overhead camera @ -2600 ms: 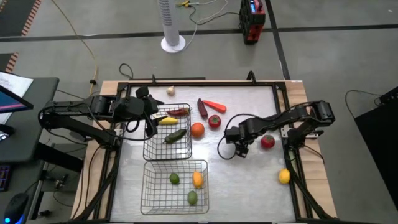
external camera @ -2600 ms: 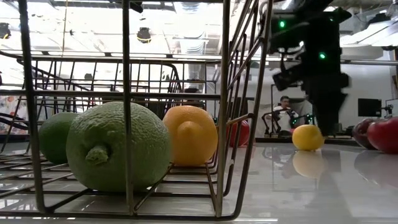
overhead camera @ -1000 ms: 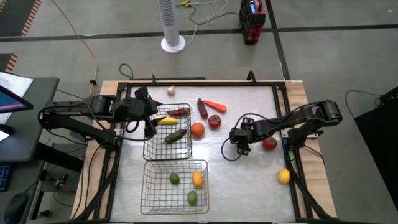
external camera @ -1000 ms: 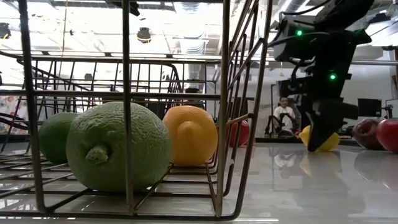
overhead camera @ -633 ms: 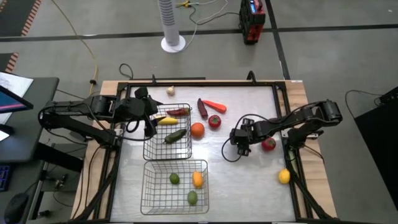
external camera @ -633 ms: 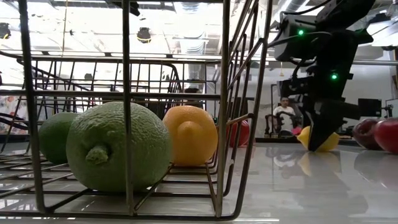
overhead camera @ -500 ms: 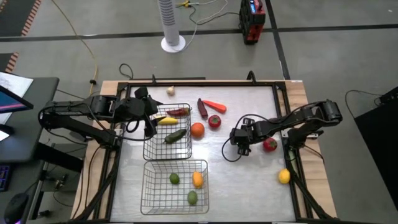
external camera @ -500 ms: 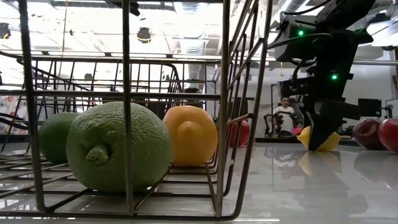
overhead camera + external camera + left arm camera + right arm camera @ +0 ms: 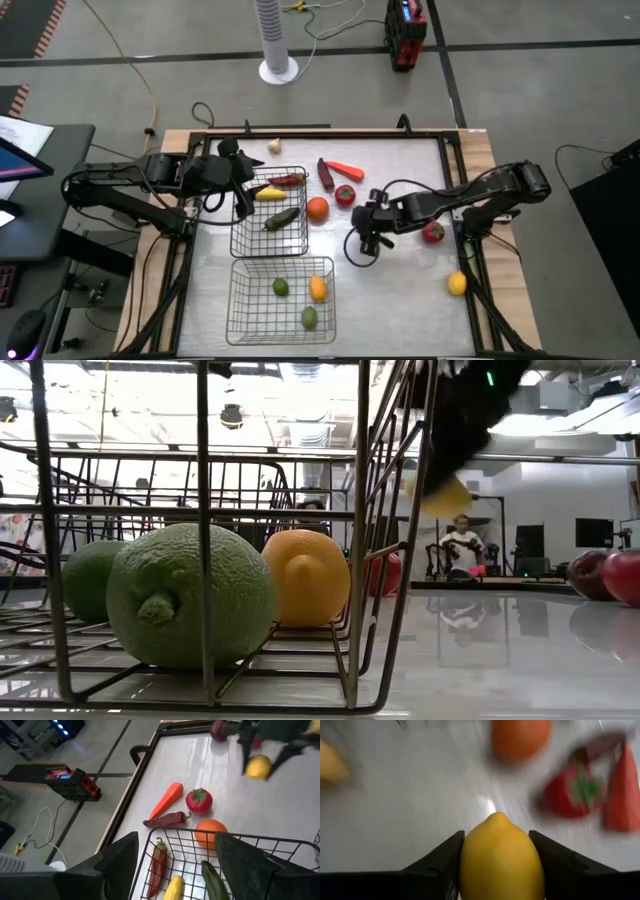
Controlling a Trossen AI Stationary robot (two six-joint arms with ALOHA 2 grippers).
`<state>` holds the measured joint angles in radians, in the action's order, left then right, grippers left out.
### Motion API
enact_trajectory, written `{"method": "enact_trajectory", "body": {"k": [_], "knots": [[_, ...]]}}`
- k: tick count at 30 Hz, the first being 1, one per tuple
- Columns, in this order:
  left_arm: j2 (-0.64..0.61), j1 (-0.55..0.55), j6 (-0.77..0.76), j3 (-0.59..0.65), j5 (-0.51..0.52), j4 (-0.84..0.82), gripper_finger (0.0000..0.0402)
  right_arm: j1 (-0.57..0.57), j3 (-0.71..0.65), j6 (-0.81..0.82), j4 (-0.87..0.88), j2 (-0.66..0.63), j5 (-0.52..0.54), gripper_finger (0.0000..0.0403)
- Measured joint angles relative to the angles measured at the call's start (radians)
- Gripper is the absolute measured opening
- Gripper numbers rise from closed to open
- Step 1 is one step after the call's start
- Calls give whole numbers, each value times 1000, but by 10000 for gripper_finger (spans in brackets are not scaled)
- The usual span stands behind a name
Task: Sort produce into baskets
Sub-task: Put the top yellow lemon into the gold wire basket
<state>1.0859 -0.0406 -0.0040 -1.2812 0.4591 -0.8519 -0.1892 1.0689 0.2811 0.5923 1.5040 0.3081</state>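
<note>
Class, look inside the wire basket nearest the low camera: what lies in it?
Inside the near basket: a large lime, a smaller lime and an orange fruit. The big lime partly covers the small one.

Overhead looking straight down, low camera level behind near basket (very close), wrist cameras facing forward.

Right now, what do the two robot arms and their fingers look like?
Both are dark, nearly black jointed arms. The left arm and right arm each trail thin black cables that loop over the table. The left gripper has two broad, dark, matte fingers with angled edges; the right gripper has the same dark wedge-shaped fingers. A small green light glows on the right arm in the low view.
</note>
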Motion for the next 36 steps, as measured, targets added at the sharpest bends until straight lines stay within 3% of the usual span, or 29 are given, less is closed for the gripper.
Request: {"method": "enact_trajectory", "body": {"k": [5, 12, 20, 30, 36], "knots": [[0, 0, 6, 0, 0, 17, 249, -67, 81, 1, -167, 0, -34, 234], [0, 0, 19, 0, 0, 69, 249, -133, 91, -23, -448, 7, -93, 234], [0, 1, 46, 0, 20, 148, 249, -180, 103, -61, -692, 102, -134, 234], [0, 1, 46, 0, 20, 153, 249, -199, 250, -73, -691, 294, -209, 235], [0, 1, 46, 0, 20, 147, 249, -194, 298, -79, -573, 329, -216, 254]]}}
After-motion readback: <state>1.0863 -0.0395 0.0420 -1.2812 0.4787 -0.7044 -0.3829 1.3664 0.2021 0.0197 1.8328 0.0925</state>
